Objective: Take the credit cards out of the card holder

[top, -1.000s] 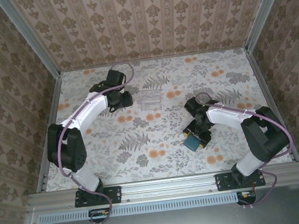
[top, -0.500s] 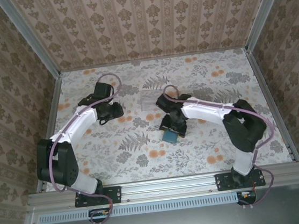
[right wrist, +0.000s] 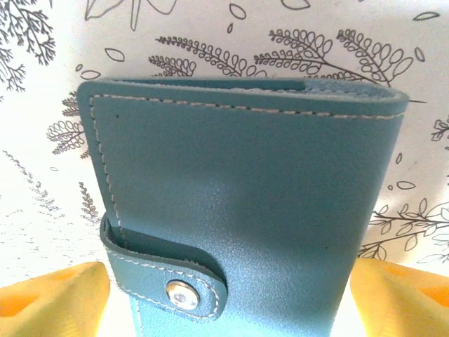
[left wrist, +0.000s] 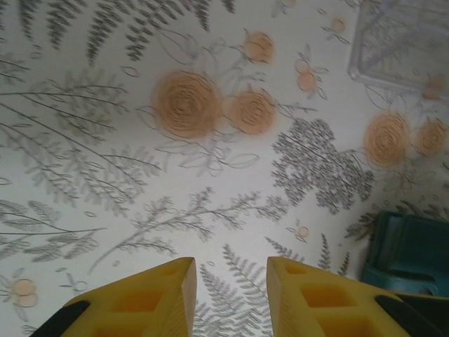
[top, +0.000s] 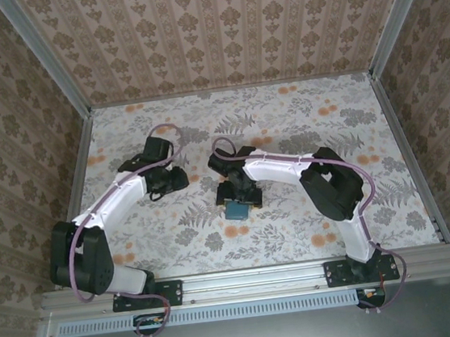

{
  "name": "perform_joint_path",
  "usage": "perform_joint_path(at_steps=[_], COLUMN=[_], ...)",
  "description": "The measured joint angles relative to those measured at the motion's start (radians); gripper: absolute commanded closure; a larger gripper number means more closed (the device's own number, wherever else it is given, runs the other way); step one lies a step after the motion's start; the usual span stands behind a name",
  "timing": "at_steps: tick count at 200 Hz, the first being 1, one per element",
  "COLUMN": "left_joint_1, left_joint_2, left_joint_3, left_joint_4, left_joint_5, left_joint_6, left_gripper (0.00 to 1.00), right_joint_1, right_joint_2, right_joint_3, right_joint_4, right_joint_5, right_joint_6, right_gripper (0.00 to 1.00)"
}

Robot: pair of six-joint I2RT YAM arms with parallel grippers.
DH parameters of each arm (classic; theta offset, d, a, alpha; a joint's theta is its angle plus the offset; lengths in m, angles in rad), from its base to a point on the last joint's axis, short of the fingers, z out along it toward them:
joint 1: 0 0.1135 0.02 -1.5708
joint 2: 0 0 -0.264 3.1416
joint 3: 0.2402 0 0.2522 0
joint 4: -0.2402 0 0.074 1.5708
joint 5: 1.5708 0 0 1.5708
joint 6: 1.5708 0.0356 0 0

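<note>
The card holder (right wrist: 238, 182) is a teal-blue wallet, folded shut, with its strap snapped over a metal stud. It sits near the table's middle (top: 233, 211), between the yellow fingers of my right gripper (right wrist: 230, 281). That gripper (top: 235, 200) is open: thin slivers of table show between each finger and the holder's edges. My left gripper (top: 176, 180) hovers just left of it, open with bare tablecloth between its fingers (left wrist: 231, 281). In the left wrist view the holder's corner (left wrist: 414, 253) shows at the lower right. The credit cards are hidden.
A clear plastic tray (left wrist: 407, 35) lies on the floral tablecloth (top: 166, 224) beyond the left gripper. Patterned walls with metal posts (top: 85, 152) enclose the table on three sides. The right arm (top: 290, 165) stretches across the middle of the table.
My right arm swung left, bringing the card holder from the right side to the table's middle, and its jaws have widened. My left arm drew back toward the near left.
</note>
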State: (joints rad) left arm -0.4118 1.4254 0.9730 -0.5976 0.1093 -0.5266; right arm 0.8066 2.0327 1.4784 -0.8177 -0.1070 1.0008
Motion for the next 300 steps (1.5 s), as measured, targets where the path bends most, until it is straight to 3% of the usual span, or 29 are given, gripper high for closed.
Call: perform_joint_path(at_steps=[46,87,118,156,222,300], left_joint_1=[-0.126,-0.240,-0.328,-0.414,-0.431,-0.431], left_joint_2=[0.047,0.172,0.271,0.370,0.439,0.450], left_joint_3=[0.045,0.128,0.204,0.291,0.320,0.323], left_joint_4=[-0.003,0.000,-0.017,-0.055,-0.130,-0.129], left_joint_5=[-0.001,-0.004,-0.008,-0.012,-0.010,0.031], left_joint_6=[-0.058,-0.127,-0.172,-0.198,-0.199,-0.183], left_gripper=[0.67,0.68,0.68,0.68,0.66,0.64], right_joint_1=[-0.037,-0.172,-0.267,-0.306,-0.327,-0.327], right_joint_2=[-0.174,-0.359,-0.396,-0.397,-0.391,-0.381], right_joint_3=[-0.117,-0.355,-0.483,-0.520,-0.527,-0.538], right_joint_4=[0.037,0.157,0.244,0.322,0.394,0.411], right_joint_5=[-0.007,-0.094,-0.194,-0.304,-0.395,-0.403], right_joint_6=[-0.023,-0.042,-0.087,-0.140,-0.169,-0.169], right_gripper=[0.11,0.16,0.19,0.22,0.26,0.26])
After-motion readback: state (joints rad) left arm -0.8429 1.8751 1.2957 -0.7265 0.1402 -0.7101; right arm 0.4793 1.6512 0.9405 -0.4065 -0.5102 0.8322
